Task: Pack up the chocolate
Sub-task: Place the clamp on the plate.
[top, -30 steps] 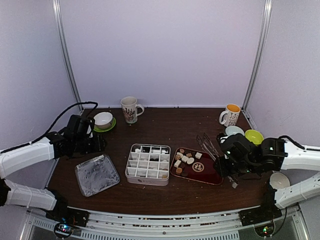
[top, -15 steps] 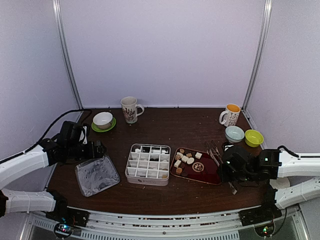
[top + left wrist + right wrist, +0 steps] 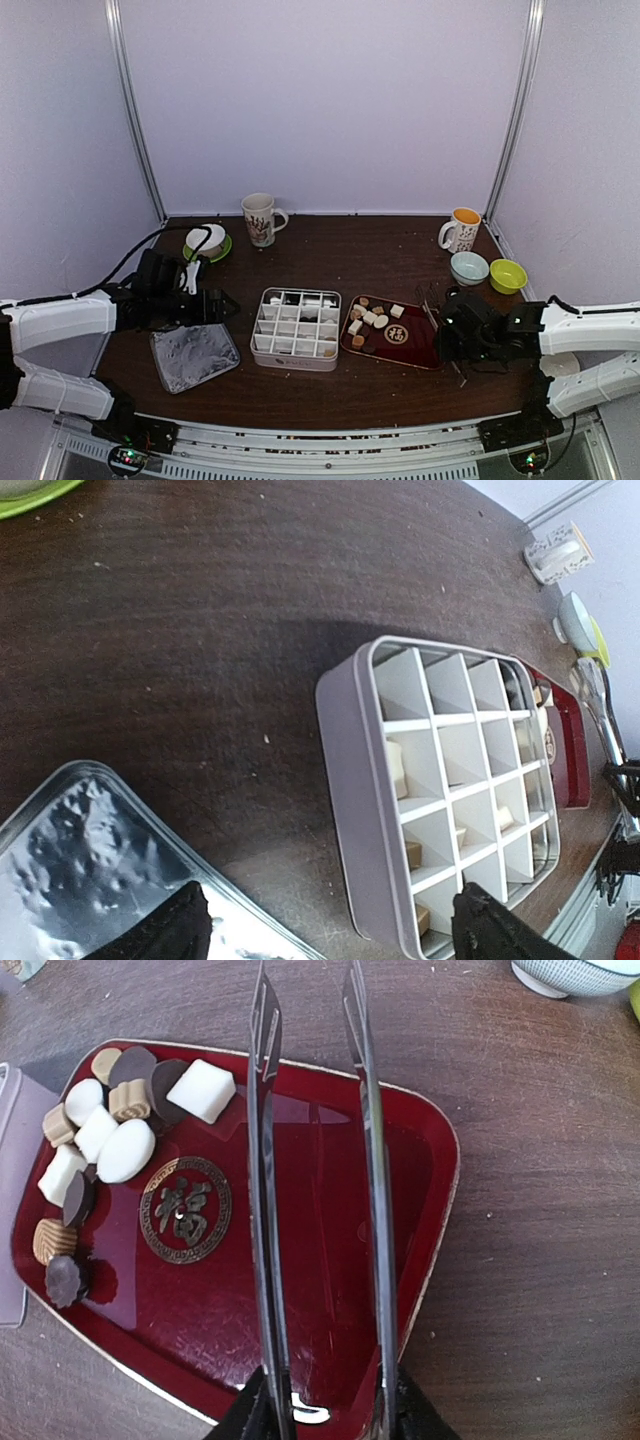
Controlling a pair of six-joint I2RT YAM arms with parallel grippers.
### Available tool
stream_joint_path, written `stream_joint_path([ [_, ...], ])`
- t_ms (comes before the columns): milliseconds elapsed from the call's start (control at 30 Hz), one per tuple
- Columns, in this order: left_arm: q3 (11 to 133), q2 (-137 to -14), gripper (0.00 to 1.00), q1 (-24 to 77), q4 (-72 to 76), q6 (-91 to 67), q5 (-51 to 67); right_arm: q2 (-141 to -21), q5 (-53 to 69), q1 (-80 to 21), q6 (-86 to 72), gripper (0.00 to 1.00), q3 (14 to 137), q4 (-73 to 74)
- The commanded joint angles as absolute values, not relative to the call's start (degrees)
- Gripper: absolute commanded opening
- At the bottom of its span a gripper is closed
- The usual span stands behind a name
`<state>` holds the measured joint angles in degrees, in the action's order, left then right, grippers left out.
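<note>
From above, a white box (image 3: 290, 362) with many little rooms sits in the middle of the tabletop (image 3: 350, 250), closer to the near edge. Just to the right of it is a red tray (image 3: 418, 348). Most of the chocolate (image 3: 369, 318) lies on the tray, on the side next to the box. A shiny lid (image 3: 193, 355) lies toward the near left corner. The left hand (image 3: 222, 303) hangs over the far edge of the lid, just left of the box. The right hand (image 3: 452, 332) is at the right side of the tray and holds the tongs (image 3: 430, 303).

From the left wrist, the two fingers (image 3: 165, 930) of the left hand stand wide apart. One is over the lid and one is over a corner of the box. A few tan pieces sit in some of the box's rooms.

From the right wrist, the right hand squeezes the back end of the tongs. The two long metal arms stay apart and reach across the bare middle of the tray. The chocolate is white, tan and dark brown. It is bunched at the tray's left end, beside a gold sign and off to the left of the tongs, not touching them. A pale bowl (image 3: 580, 975) peeks in at the top right corner.
</note>
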<state>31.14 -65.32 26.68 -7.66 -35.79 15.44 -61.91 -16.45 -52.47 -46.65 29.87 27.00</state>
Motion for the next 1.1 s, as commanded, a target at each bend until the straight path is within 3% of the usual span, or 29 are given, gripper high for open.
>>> stream_joint_path([
  [0,31.5,-68.3,0.85,29.2,-1.2,-37.4,19.0,-64.7,-15.0,-50.7,-46.1,0.36,28.8,19.8],
  [367,32.9,-73.9,0.78,31.9,-0.1,-36.7,20.0,-77.0,-12.0,-50.2,-44.4,0.38,30.7,14.8],
  [767,35.3,-68.5,0.78,32.1,-13.9,-35.7,8.4,-76.9,-12.9,-50.2,-43.7,0.55,31.1,14.6],
  [1067,35.8,-68.7,0.78,32.1,-14.6,-36.1,9.6,-75.7,-13.6,-50.2,-42.8,0.74,32.6,16.5],
])
